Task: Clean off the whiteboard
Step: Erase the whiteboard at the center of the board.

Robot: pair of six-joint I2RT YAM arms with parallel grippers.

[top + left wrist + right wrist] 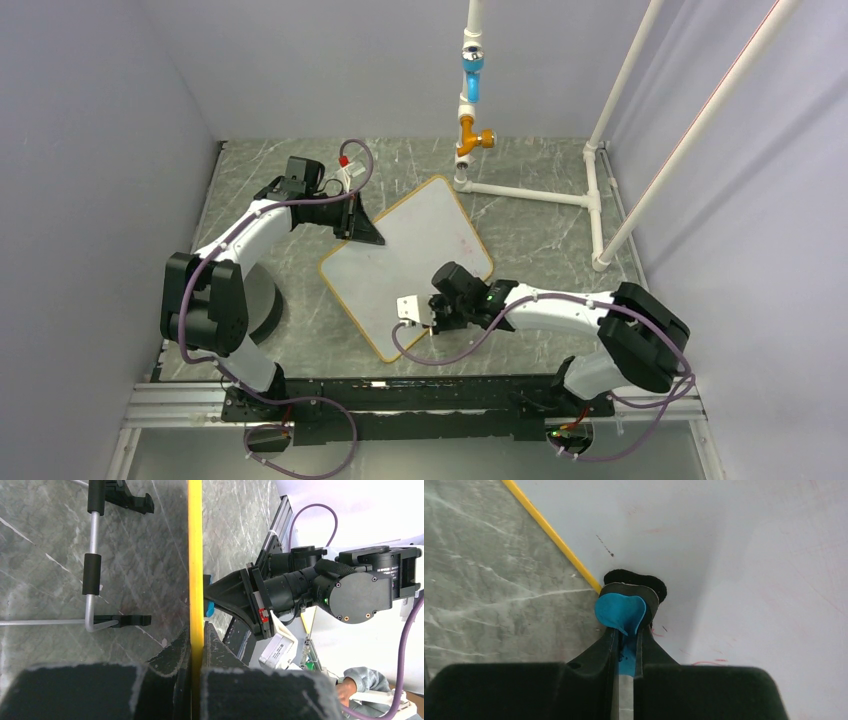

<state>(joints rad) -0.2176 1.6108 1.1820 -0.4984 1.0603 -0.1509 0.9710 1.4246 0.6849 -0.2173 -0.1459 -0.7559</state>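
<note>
Left hand pinches whiteboard; right hand holds eraser, apparently touching.

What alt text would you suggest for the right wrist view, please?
The right gripper, shut on a blue-and-black eraser, holds it against the whiteboard beside its yellow frame. Faint red smudges mark the board; grey marbled table lies left.

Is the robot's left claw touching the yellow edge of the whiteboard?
Touching. In the left wrist view the left gripper is shut on the whiteboard: its yellow frame runs straight between the two fingers, with no gap on either side.
</note>
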